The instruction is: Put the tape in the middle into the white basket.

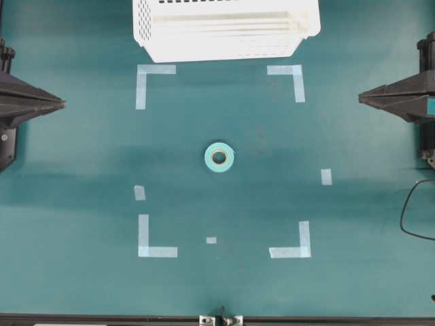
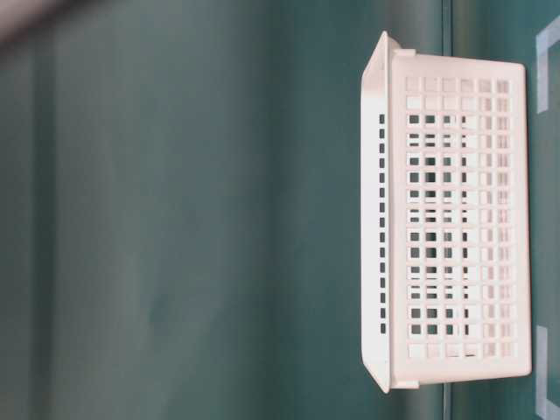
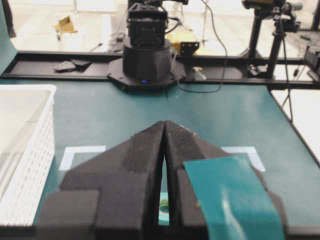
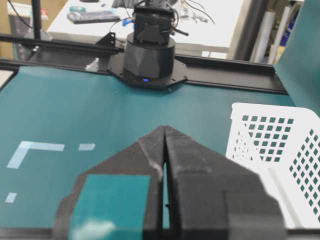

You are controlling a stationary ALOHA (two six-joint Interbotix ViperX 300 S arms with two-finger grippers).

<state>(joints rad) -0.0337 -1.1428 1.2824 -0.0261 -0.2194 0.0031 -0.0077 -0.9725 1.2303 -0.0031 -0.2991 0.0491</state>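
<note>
A robotics lab is indicated: a teal-covered bench [image 1: 81, 285] marked with pale tape corner marks [image 1: 155, 234], robot arm bases [image 3: 146, 55] bolted on black rails, camera stands [image 3: 272, 35] and cluttered desks [image 4: 210, 30] behind.

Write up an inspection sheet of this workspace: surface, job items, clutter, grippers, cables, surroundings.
Surface: teal table with pale-blue corner marks.
Job's things: tape flat mid-table, apart from both arms; white basket at the far edge, nothing seen inside.
Clutter: small tape scraps.
Grippers: left gripper shut, empty; right gripper shut, empty.
Cables: black cable looping at the right edge.
Surroundings: desks and stands beyond the table.
</note>
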